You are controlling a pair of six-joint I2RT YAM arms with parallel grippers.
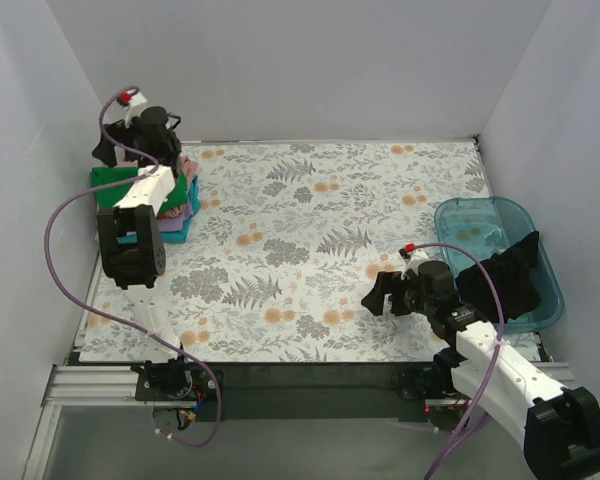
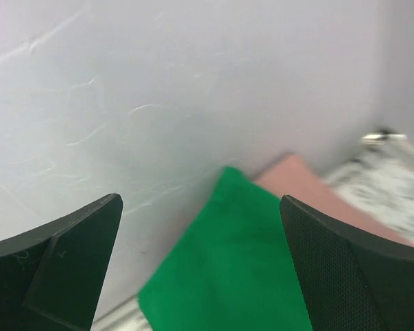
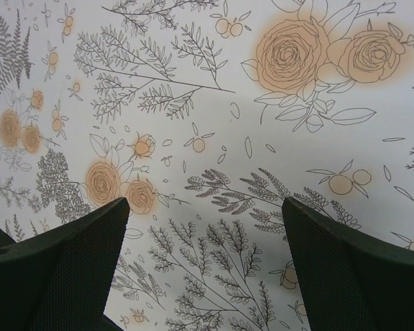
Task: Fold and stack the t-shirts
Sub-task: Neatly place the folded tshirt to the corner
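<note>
The left gripper (image 2: 200, 207) is open wide, holding nothing. Just below it lies the folded green shirt (image 2: 228, 269), with a pink shirt (image 2: 297, 176) past it. Shirts are soft, light and floppy, so pinch an edge. One green corner points ahead at the wall (image 2: 124, 103); I cannot tell its long side. The right gripper (image 3: 205, 207) is wide and empty too.

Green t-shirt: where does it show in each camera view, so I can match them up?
Top external: the green t-shirt is at the far left, mid-height, partly hidden.
Left wrist: lower centre.
Right wrist: not in it.
Shared landmark: the floral table cover, blurred at the right edge in the left wrist view, filling the right wrist view.
</note>
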